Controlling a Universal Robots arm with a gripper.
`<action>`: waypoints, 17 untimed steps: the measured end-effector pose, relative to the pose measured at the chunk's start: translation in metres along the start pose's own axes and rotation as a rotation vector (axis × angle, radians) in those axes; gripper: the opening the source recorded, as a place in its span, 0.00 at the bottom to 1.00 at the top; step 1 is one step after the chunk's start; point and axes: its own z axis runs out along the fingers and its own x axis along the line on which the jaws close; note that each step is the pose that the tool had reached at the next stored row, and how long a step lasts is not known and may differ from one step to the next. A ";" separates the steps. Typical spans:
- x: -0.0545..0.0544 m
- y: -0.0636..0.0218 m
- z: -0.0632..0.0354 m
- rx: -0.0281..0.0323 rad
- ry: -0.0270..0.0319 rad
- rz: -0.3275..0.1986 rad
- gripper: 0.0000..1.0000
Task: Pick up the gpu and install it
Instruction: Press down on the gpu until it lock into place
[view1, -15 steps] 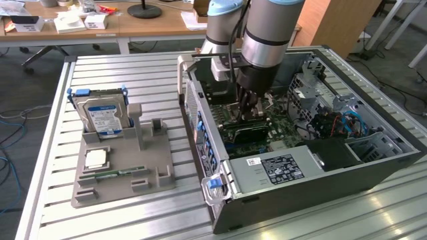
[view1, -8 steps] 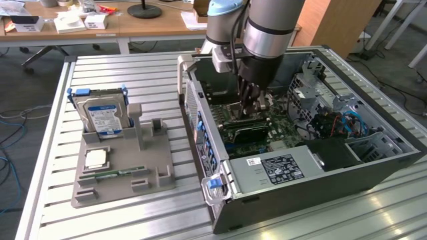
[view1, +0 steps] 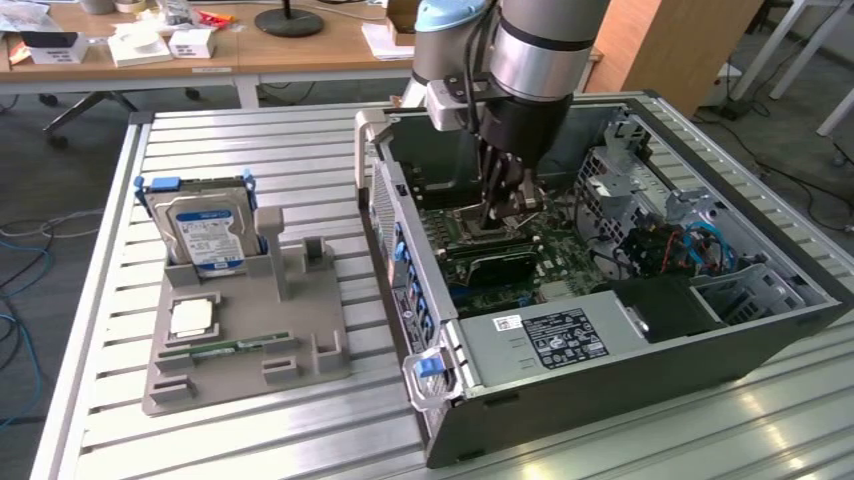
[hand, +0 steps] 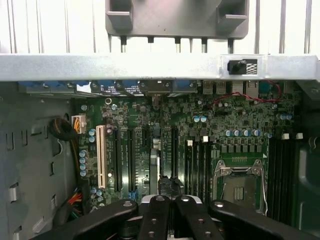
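The surface (view1: 254, 420) is a metal top of parallel ribbed slats with a raised rim, pale and shiny. Two things lie directly on it. Toward the exterior view's left sits a flat grey holder tray (view1: 247, 335) with moulded slots and upright posts. Toward the exterior view's right lies an open computer case (view1: 601, 390) on its side, dark grey, just beside the tray with a narrow strip of bare slats between them. Beyond the surface stands a wooden desk (view1: 267, 50).
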 end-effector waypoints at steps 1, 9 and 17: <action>0.000 0.0000 0.0000 0.0000 0.0000 0.000 0.10; 0.000 -0.0045 0.0000 0.0000 0.0002 0.000 0.10; 0.000 -0.0146 0.0001 -0.0001 0.0003 0.000 0.10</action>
